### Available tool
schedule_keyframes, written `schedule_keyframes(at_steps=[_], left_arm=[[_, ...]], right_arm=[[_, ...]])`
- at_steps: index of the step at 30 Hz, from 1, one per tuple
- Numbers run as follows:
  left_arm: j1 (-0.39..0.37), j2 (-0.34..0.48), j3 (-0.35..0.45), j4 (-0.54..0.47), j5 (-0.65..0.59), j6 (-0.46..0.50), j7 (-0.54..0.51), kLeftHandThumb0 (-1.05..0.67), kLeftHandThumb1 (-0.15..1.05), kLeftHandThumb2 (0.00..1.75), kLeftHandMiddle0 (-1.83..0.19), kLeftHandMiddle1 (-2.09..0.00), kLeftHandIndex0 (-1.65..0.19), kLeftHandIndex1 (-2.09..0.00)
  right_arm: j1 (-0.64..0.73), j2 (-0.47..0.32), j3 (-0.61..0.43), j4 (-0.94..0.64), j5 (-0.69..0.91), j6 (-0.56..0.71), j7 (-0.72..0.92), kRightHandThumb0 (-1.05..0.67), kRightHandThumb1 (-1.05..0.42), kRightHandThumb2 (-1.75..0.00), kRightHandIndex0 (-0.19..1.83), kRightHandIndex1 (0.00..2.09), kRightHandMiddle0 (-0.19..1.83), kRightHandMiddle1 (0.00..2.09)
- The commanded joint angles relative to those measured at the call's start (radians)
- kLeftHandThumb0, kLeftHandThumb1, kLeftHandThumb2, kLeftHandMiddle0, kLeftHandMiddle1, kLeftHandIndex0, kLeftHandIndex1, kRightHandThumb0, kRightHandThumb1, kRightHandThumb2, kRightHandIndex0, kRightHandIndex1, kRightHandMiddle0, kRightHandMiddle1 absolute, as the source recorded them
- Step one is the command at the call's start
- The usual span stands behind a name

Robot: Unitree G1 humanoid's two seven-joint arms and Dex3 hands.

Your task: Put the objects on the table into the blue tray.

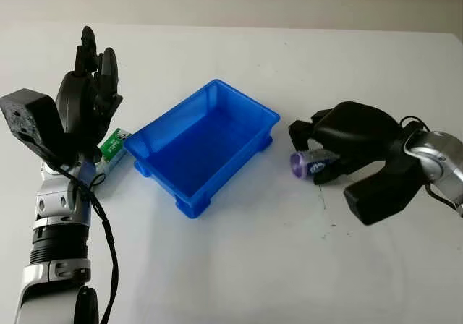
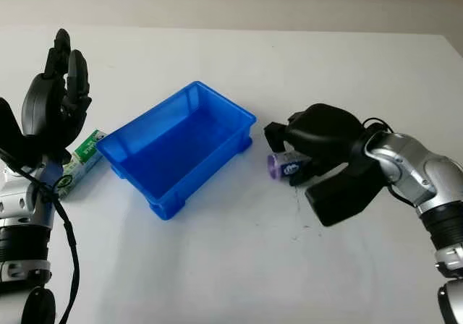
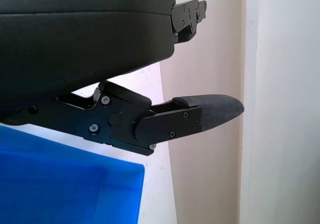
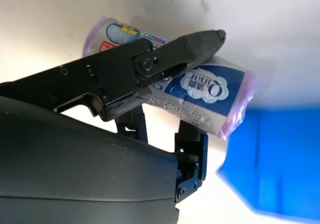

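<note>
The blue tray point(image 1: 199, 149) stands empty at the table's middle, set at an angle. Just right of it my right hand point(image 1: 312, 154) is shut on a purple and blue printed pack point(image 1: 307, 163), whose label also shows between the fingers point(image 4: 200, 36) in the right wrist view, pack point(image 4: 212, 91). Whether the pack touches the table I cannot tell. A green and white packet point(image 1: 113, 147) lies against the tray's left side, partly hidden by my left arm. My left hand point(image 1: 96, 58) is raised above that packet, open and holding nothing.
The white table point(image 1: 239, 266) stretches to a far edge against a pale wall. A few small dark marks point(image 1: 325, 208) dot the surface below the right hand. The left forearm point(image 1: 61, 252) rises from the bottom left corner.
</note>
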State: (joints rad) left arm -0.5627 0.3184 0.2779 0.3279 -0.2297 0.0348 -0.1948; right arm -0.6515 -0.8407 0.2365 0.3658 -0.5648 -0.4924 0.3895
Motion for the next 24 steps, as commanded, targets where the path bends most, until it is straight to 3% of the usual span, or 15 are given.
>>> schedule_keyframes(at_steps=[1, 6, 12, 18, 24], left_arm=[[-0.020, 0.007, 0.005, -0.004, -0.007, -0.001, 0.000, -0.74, 1.05, 0.58, 0.19, 0.00, 0.19, 0.00], [-0.022, 0.010, 0.000, -0.002, 0.000, -0.002, 0.002, -0.74, 1.05, 0.60, 0.19, 0.00, 0.19, 0.00], [-0.019, 0.006, 0.000, -0.007, -0.003, 0.002, 0.007, -0.74, 1.05, 0.59, 0.19, 0.00, 0.19, 0.00], [-0.013, -0.001, 0.000, -0.014, -0.003, 0.000, 0.021, -0.74, 1.05, 0.59, 0.19, -0.02, 0.19, 0.00], [-0.011, -0.006, -0.003, -0.015, -0.006, 0.003, 0.021, -0.74, 1.05, 0.59, 0.19, 0.00, 0.19, 0.00]], right_arm=[[-0.037, 0.017, -0.047, -0.086, 0.086, 0.067, 0.066, -0.49, -1.05, -0.12, 0.91, 2.09, 0.74, 2.09], [-0.084, 0.043, -0.087, -0.261, 0.225, 0.221, 0.220, -0.42, -1.00, -0.06, 0.93, 2.09, 0.79, 2.09], [-0.170, 0.083, -0.093, -0.327, 0.280, 0.329, 0.294, -0.39, -0.98, -0.05, 1.00, 2.09, 0.86, 2.09], [-0.258, 0.135, -0.092, -0.271, 0.274, 0.322, 0.247, -0.36, -0.96, -0.05, 1.02, 2.09, 0.88, 2.09], [-0.324, 0.264, -0.009, -0.089, 0.188, 0.227, 0.122, -0.41, -1.03, -0.07, 1.07, 2.09, 0.90, 2.09]])
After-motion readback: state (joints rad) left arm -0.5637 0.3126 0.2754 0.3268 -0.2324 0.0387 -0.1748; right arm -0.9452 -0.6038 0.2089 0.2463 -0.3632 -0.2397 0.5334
